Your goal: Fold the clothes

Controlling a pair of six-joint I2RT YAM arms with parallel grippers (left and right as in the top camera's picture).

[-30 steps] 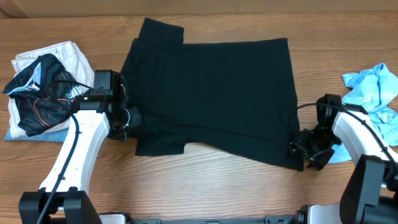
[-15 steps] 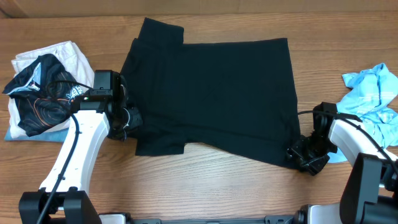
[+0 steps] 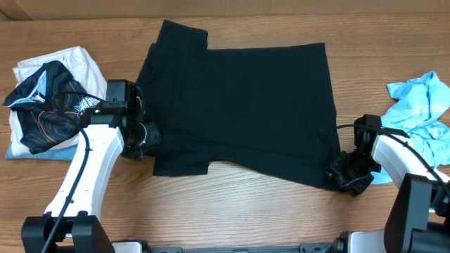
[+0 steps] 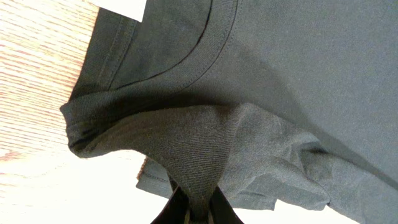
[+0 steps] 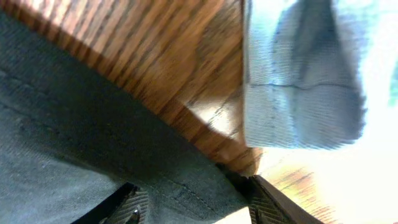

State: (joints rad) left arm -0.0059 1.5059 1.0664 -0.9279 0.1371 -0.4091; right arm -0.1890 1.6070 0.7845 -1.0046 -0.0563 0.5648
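Note:
A black T-shirt [image 3: 246, 105] lies spread on the wooden table [image 3: 232, 211], one sleeve at the back left. My left gripper [image 3: 144, 137] is at the shirt's left edge. In the left wrist view it [image 4: 198, 208] is shut on a pinched-up fold of the black fabric [image 4: 205, 143] near the collar. My right gripper [image 3: 342, 173] is at the shirt's front right corner. In the right wrist view its jaws [image 5: 193, 208] stand wide apart with the shirt's hem [image 5: 74, 124] lying between them.
A pile of clothes [image 3: 49, 98], white and dark patterned, lies at the left edge. A light blue garment [image 3: 422, 105] lies at the right edge, close to my right gripper; it also shows in the right wrist view [image 5: 298, 74].
My right gripper has moved a little down onto the shirt's front right corner. The left arm and the shirt have not moved.

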